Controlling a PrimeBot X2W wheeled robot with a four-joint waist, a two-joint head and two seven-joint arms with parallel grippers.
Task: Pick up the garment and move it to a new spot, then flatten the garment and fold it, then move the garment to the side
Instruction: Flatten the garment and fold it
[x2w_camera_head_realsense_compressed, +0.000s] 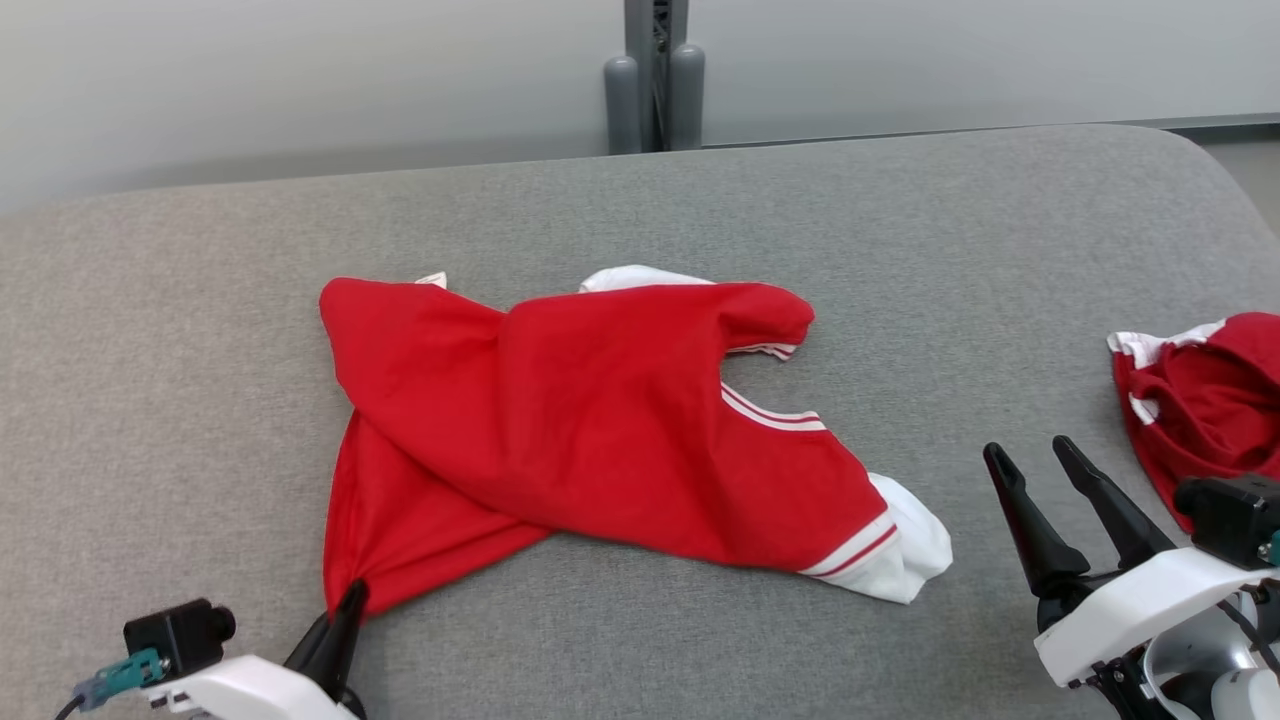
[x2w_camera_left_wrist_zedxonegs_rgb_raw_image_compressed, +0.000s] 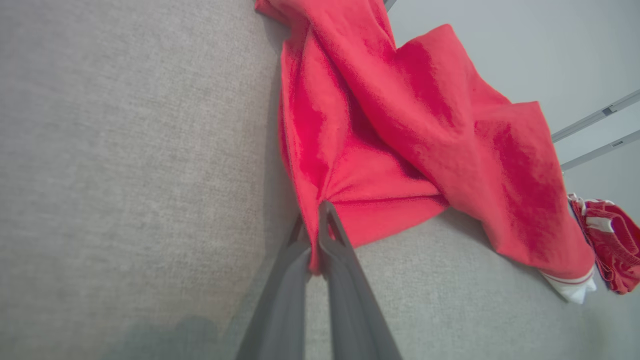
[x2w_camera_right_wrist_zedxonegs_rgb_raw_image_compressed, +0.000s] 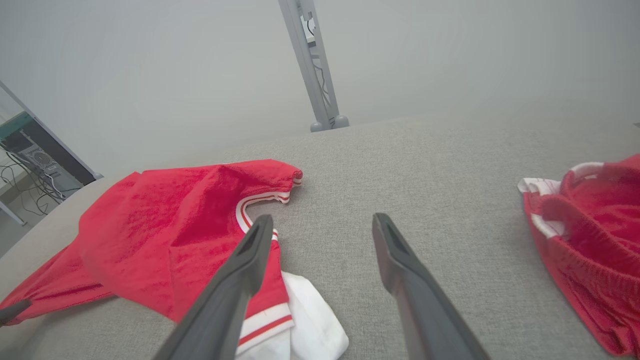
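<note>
Two hands: left hand (x2w_camera_left_wrist_zedxonegs_rgb_raw_image_compressed: 314, 220) pinches the garment (x2w_camera_left_wrist_zedxonegs_rgb_raw_image_compressed: 400, 125) corner, clearest from its wrist; right hand (x2w_camera_head_realsense_compressed: 1028, 450) gapes.

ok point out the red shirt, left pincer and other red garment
red shirt (x2w_camera_head_realsense_compressed: 600, 420), head view, mid body
left pincer (x2w_camera_head_realsense_compressed: 352, 595), head view, tips on shirt corner
other red garment (x2w_camera_head_realsense_compressed: 1220, 400), head view, bunched middle

There are two garments (spread garment (x2w_camera_head_realsense_compressed: 600, 430), bunched garment (x2w_camera_head_realsense_compressed: 1215, 400)), two grippers (left gripper (x2w_camera_head_realsense_compressed: 352, 597), right gripper (x2w_camera_head_realsense_compressed: 1028, 448)), one table (x2w_camera_head_realsense_compressed: 900, 220) and one post (x2w_camera_head_realsense_compressed: 655, 90).
</note>
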